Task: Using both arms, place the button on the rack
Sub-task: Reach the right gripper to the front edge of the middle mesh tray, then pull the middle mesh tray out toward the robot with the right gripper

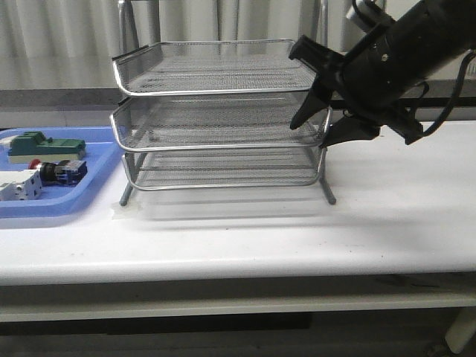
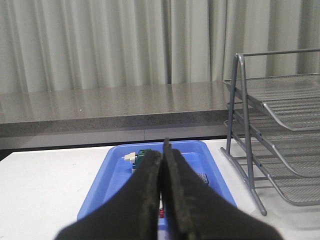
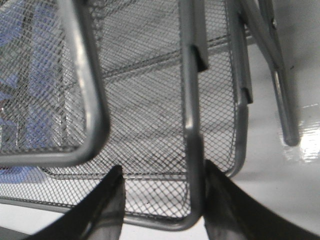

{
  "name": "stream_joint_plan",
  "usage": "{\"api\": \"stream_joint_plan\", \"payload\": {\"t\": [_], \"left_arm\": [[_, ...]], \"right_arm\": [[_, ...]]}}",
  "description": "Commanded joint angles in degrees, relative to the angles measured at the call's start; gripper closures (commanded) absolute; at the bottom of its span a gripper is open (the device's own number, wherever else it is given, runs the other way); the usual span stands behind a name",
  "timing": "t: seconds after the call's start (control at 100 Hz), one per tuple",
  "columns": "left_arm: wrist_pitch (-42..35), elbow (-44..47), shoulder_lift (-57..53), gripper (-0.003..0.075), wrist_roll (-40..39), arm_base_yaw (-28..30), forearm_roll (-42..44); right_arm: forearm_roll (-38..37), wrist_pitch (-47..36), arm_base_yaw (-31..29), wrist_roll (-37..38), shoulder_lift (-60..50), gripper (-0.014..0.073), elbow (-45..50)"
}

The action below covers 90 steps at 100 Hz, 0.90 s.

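The button (image 1: 59,172), with a red head and a blue rear block, lies on the blue tray (image 1: 44,204) at the table's left. Only a bit of its red (image 2: 161,213) shows in the left wrist view, between the fingers. The rack (image 1: 216,89) stands mid-table and shows in both wrist views (image 2: 280,150) (image 3: 192,100). My left gripper (image 2: 163,150) is shut and empty above the tray's near end; it is out of the front view. My right gripper (image 1: 311,134) is open, and its jaws straddle the middle tier's front right corner (image 3: 162,172).
A green block (image 1: 41,143) and a white breaker (image 1: 18,186) lie on the blue tray (image 2: 115,175) beside the button. A grey ledge and curtains run behind the table. The right arm hangs over the table's right part, next to the rack's right leg (image 1: 327,190).
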Motion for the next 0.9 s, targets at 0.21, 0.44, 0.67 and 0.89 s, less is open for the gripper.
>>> {"api": "stream_joint_plan", "payload": {"t": [0.21,0.44,0.67,0.89], "left_arm": [[-4.6,2.6,-1.8,0.0716,-0.7,0.0,-0.4],[-4.6,2.6,-1.8,0.0716,-0.7,0.0,-0.4],[-4.6,2.6,-1.8,0.0716,-0.7,0.0,-0.4],[-4.6,2.6,-1.8,0.0716,-0.7,0.0,-0.4]], "right_arm": [[3.5,-1.3,0.1,-2.6,-1.3,0.0253,-2.2],[3.5,-0.9,0.1,-2.6,-1.3,0.0531,-2.2],[0.1,0.7,0.1,-2.6,-1.3,0.0600,-2.0],[-1.6,2.2,0.1,-2.6,-1.4,0.0600,-1.3]]}}
